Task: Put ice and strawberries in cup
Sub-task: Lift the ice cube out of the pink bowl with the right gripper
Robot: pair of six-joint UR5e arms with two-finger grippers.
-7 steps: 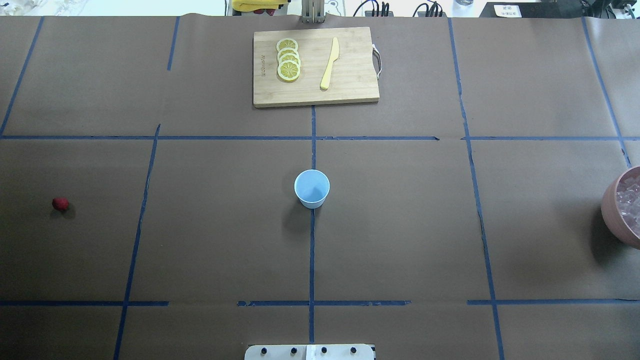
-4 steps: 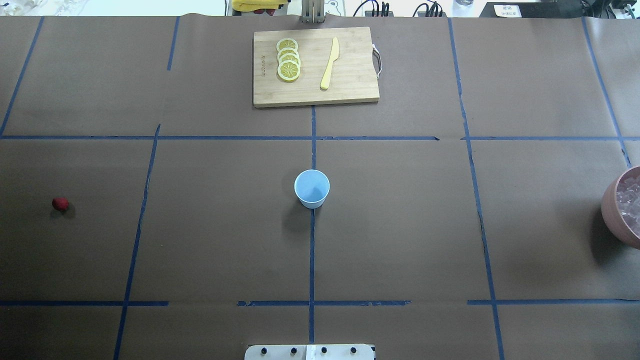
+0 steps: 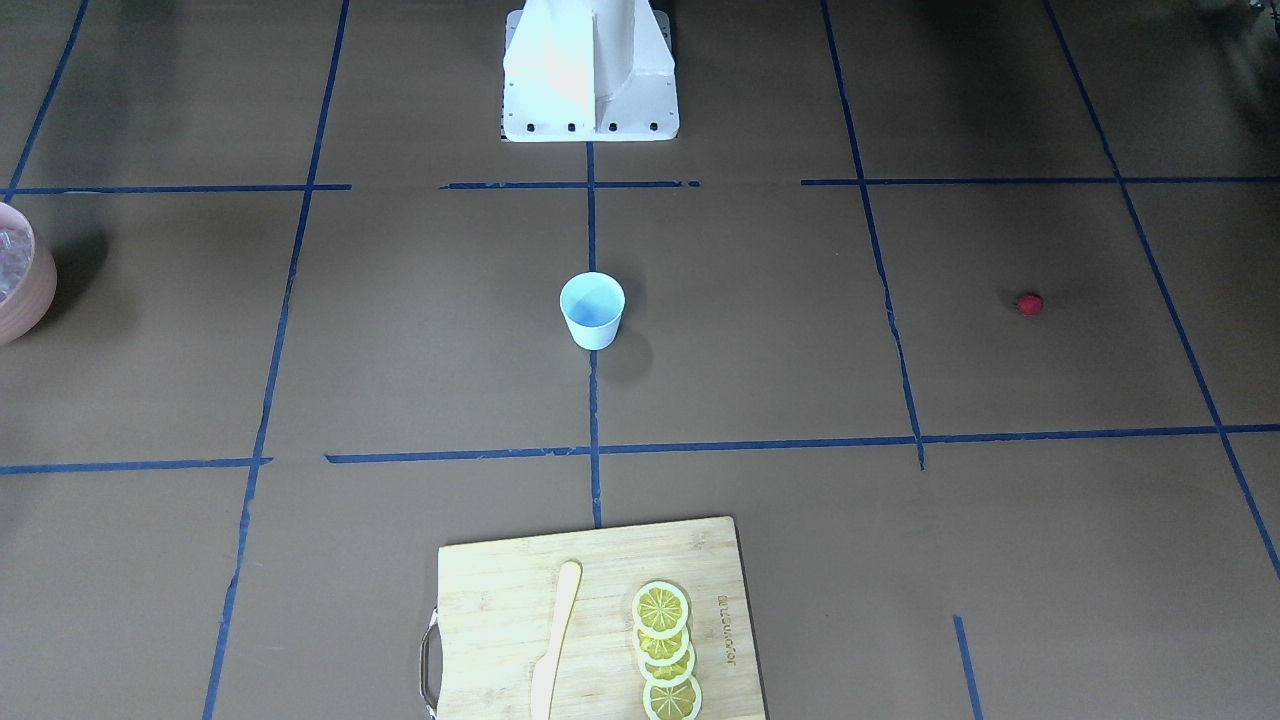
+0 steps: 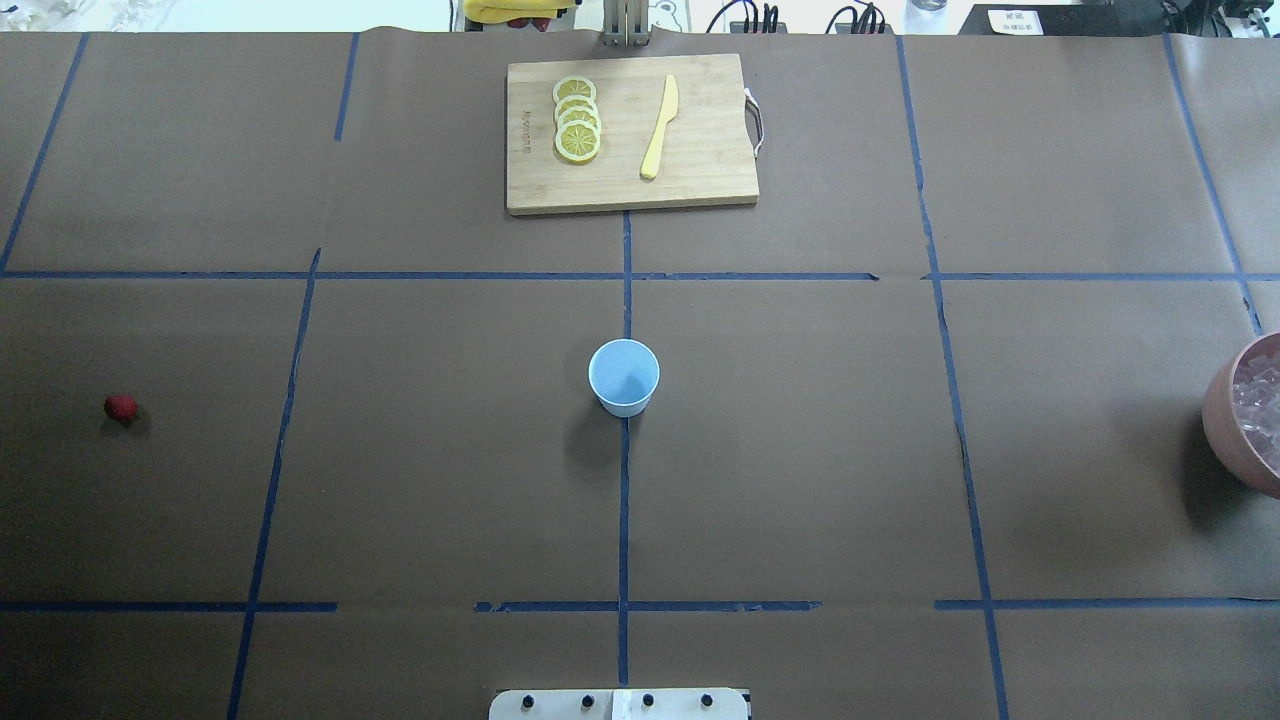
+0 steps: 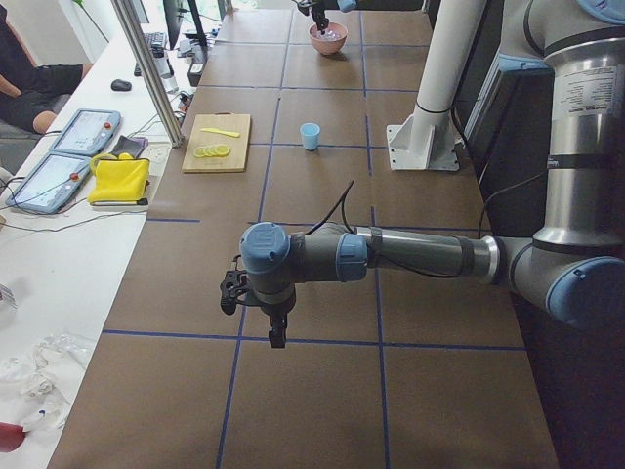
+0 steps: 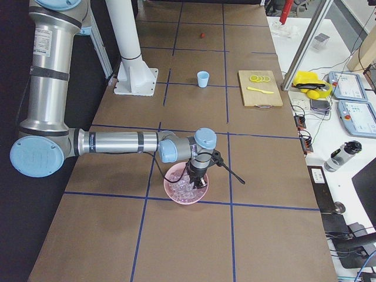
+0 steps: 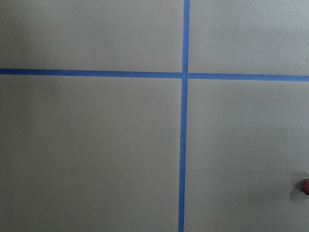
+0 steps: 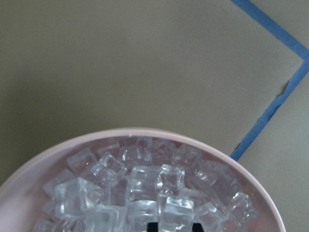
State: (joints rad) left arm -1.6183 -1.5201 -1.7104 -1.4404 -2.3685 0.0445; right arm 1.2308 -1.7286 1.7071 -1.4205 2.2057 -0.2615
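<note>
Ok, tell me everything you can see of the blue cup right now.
The cup is small, pale blue and tapered, wider at its round rim than at its base, plain, plastic or paper by its look. It stands upright on the brown table cover, right on the centre blue tape line, between the robot's base and the cutting board. Its blue inside looks empty. Nothing but the table touches it.

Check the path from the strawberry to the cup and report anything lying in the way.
Nothing visible does. Between the strawberry and the cup lies only flat brown paper with blue tape lines. The cutting board sits off that line, and the pink bowl stands beyond the cup.
</note>
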